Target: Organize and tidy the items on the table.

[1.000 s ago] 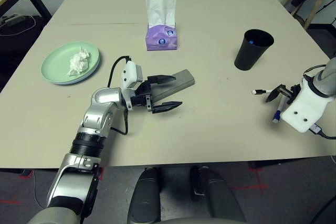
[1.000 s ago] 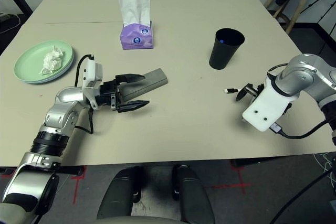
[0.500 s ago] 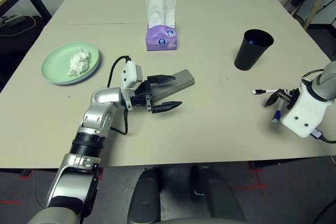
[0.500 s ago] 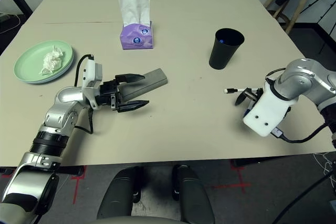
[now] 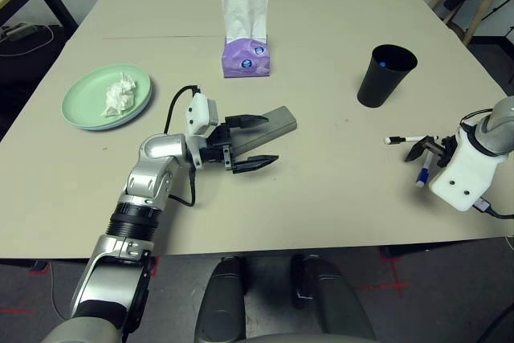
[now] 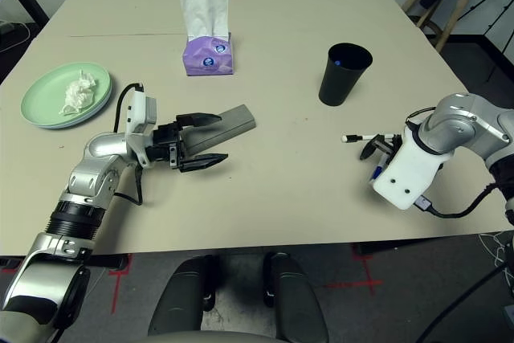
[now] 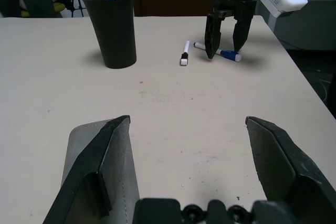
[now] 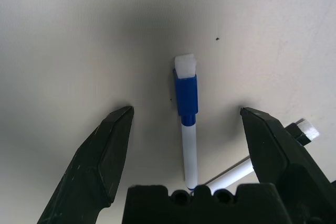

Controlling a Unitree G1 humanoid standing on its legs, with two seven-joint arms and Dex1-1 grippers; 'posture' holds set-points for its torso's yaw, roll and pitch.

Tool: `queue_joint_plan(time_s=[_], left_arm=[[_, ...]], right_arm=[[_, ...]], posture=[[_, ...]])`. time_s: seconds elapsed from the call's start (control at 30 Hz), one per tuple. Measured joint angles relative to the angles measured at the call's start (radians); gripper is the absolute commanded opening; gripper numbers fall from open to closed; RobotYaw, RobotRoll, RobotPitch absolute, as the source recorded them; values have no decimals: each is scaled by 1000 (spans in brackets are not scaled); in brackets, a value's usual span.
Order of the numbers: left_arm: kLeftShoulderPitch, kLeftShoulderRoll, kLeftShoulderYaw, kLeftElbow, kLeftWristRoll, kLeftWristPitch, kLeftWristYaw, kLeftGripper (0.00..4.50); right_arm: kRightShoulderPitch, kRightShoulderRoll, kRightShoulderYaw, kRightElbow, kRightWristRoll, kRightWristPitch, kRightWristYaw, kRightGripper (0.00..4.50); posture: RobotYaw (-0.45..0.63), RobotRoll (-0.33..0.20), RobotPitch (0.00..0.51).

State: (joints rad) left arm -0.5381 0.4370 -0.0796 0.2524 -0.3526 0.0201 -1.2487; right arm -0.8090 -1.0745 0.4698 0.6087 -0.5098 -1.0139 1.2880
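**No readable text**

Nothing legible anywhere. Round blue-and-white emblems on the front of the purple tissue box (image 5: 247, 55), far beyond the left tool (image 5: 250, 142), too small to read. No markings made out elsewhere.

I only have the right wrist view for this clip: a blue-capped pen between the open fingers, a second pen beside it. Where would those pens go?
Observer: A black cup stands upright farther back on the table, already holding something blue.
Operator: What is the other arm doing?
Observer: The left gripper is open beside the grey glasses case.
Operator: Anything else left out?
Observer: A crumpled tissue lies on the green plate.
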Motion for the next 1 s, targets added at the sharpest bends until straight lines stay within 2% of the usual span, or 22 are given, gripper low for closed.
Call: queue_joint_plan(time_s=[0.53, 0.67, 0.93, 1.0], left_arm=[[-6, 0, 0, 2, 0, -11, 0, 4457], [-6, 0, 0, 2, 0, -13, 0, 4500], [-8, 0, 0, 2, 0, -14, -6, 4500], [-9, 0, 0, 3, 0, -16, -7, 4500]], right_arm=[[-7, 0, 21, -1, 39, -27, 22, 4500], [-9, 1, 30, -1, 40, -33, 31, 3544], [-9, 21, 33, -5, 66, -37, 51, 474], [-9, 24, 33, -7, 80, -34, 58, 312]], posture=[[91, 0, 169], [94, 0, 168], [93, 0, 159], [90, 0, 157]])
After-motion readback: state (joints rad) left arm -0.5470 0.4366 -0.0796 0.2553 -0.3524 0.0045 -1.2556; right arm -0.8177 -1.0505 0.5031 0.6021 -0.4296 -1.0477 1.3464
